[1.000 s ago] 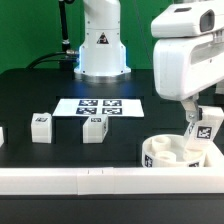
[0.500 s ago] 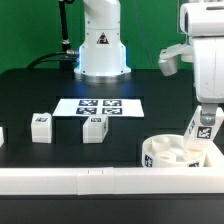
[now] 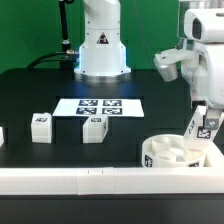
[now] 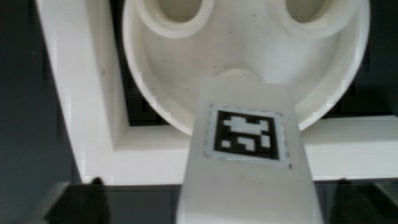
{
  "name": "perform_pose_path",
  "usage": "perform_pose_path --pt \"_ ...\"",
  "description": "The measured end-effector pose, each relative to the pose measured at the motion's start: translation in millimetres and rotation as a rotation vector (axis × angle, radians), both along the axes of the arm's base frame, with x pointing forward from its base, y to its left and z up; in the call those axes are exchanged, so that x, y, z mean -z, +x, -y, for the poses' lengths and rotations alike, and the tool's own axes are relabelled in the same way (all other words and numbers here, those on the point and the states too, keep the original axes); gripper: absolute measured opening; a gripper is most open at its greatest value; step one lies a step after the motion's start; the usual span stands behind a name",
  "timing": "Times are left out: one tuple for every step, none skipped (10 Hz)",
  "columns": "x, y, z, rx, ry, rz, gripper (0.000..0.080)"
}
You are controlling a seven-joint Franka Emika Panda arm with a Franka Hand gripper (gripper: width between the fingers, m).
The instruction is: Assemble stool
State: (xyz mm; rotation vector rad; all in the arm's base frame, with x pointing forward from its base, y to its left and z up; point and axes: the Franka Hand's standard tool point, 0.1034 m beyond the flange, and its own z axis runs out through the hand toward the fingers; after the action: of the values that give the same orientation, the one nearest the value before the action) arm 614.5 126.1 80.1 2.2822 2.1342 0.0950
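Stool seat (image 3: 172, 155) lies flat against the white border bar (image 3: 70, 180). The gripper (image 3: 204, 112) has its fingers open at one tilted leg (image 3: 203, 130), whose lower end sits in the seat's third socket. Two more legs (image 3: 93, 128) (image 3: 41, 125) stand loose, well apart from the seat toward the exterior view's left. I'd say none is fixed yet and all three remain.
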Motion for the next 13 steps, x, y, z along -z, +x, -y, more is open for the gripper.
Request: perform_pose_path --pt "0.9 -0.1 1.7 0.002 0.0 -0.002 0.0528" --pt "0.8 0.5 4.2 0.007 0.0 -0.002 0.0381" --pt "0.8 0.5 4.2 0.026 0.001 -0.002 0.0381" --pt "0.9 0.6 4.6 0.053 0.002 -0.003 0.0336" --pt "0.9 0.7 5.2 0.055 0.002 -0.003 0.0336" --pt "0.9 0.7 5.1 0.103 0.006 -0.005 0.0336" --pt "1.1 0.3 5.1 0.204 0.013 -0.009 0.0336" --pt "1.8 -1.7 6.4 0.394 0.032 -0.021 0.0336" --pt "2.2 -3.2 6.3 0.549 0.051 -0.033 0.0336" --pt "2.3 -3.2 6.4 0.666 0.068 -0.044 0.0337" --pt "3.0 -1.7 6.2 0.837 0.102 -0.045 0.0337" --pt "3.0 -1.0 6.0 0.963 0.125 -0.048 0.0337" --pt "3.2 -0.6 6.3 1.041 0.135 -0.045 0.0337"
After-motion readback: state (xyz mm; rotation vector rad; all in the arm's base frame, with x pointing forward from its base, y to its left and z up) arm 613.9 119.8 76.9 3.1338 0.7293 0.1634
